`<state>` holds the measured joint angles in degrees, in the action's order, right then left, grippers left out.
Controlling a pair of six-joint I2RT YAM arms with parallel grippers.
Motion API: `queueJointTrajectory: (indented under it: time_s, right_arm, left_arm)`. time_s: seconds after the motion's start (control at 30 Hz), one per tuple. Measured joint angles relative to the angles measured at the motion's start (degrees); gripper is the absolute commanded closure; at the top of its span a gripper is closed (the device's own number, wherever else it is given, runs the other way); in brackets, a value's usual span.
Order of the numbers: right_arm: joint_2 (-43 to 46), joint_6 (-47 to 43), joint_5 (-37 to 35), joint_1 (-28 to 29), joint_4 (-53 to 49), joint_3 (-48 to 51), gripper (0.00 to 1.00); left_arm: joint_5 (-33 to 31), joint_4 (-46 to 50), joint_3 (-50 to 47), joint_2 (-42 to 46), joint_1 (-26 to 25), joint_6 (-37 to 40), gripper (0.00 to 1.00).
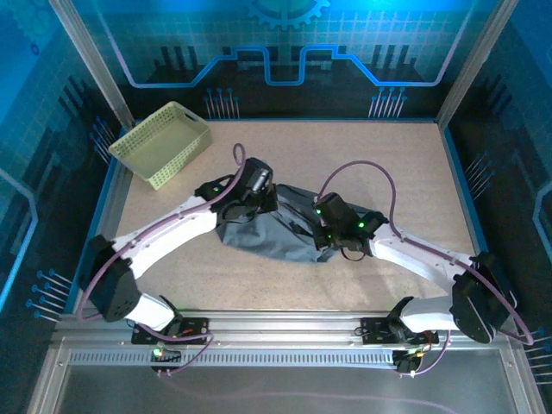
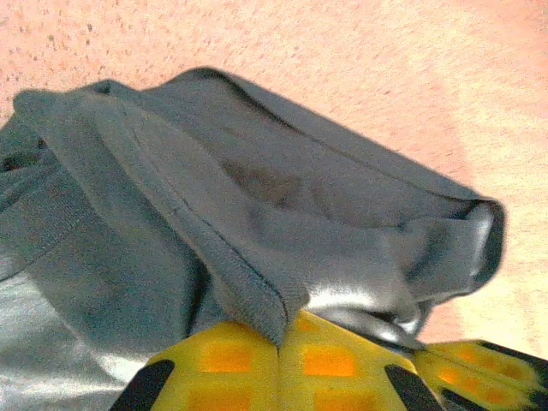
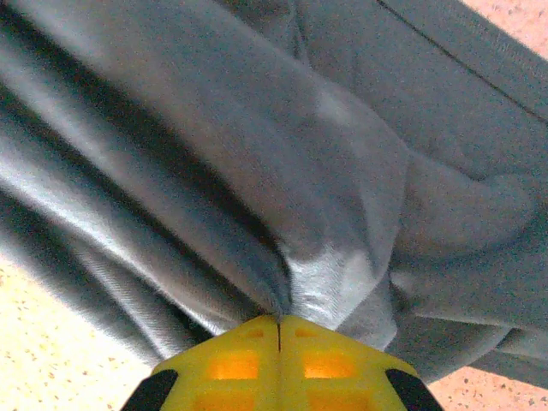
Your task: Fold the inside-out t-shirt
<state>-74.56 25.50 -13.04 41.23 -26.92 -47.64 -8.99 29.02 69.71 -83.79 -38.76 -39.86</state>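
Inside-out t-shirt [image 1: 272, 231] sits bunched in a wrinkly dark grey lump near the middle of the counter [image 1: 397, 164], slightly toward the near edge. Not spread flat. The lump's long axis runs roughly left-right in the top view, spanning from one claw to the other. Which way the neck or bottom hem points can't be told from above. In the left wrist view the shirt [image 2: 257, 188] shows a stitched hem edge running diagonally down into the claw, a ribbed band at the far left and a folded, open-ended tube of cloth at the right that may be a sleeve. Left claw [image 1: 248, 210] sits at the lump's upper left end. Its yellow fingers [image 2: 227, 360] are pressed together, pinching that hem edge. Right claw [image 1: 330, 240] sits at the lump's right end. In its wrist view the claw [image 3: 278, 324] is clamped tight on a gathered pinch of fabric, and folds of the shirt [image 3: 257, 128] fan out from the pinch point. Both arms reach inward from the near edge and angle toward each other. A pale yellow-green lattice basket [image 1: 164, 142] sits at the far left corner of the counter, well apart from the shirt.
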Motion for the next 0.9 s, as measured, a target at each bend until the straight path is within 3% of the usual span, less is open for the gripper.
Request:
queueJointTrajectory:
  time_s: [0.17,0.33,0.5,0.63,0.67,0.73,0.83,0.9]
  right_arm:
    - [2.56,-0.96,2.05,-0.04,2.89,1.46,1.0]
    - [10.91,-2.71,7.74,-0.04,6.82,4.24,1.0]
    - [13.7,-2.27,10.25,-1.25,9.49,4.7,1.0]
    - [4.35,1.53,8.04,-4.31,8.76,3.72,1.0]
    - [1.99,2.19,7.32,-4.57,8.04,3.34,0.96]
    - [-3.21,3.76,5.7,-4.57,6.03,2.36,0.7]
    - [-5.29,3.8,3.67,-4.46,3.87,1.49,0.41]
    - [-4.66,2.67,2.97,-4.44,3.69,1.05,0.34]
  left_arm:
    - [-0.02,-0.98,-3.15,6.27,1.05,-0.74,1.0]
    - [0.0,-0.68,-2.99,5.11,5.16,-0.46,1.0]
    - [0.83,4.04,5.33,-5.73,6.45,2.67,0.93]
    - [2.38,6.82,14.4,-18.03,6.34,5.51,0.91]
    - [2.56,7.45,15.69,-20.22,6.23,5.95,0.9]
    - [2.86,8.61,17.51,-23.47,5.95,6.97,0.88]
    - [3.39,9.86,18.62,-25.05,5.6,7.52,0.82]
    - [3.54,10.36,19.39,-25.0,5.49,8.15,0.74]
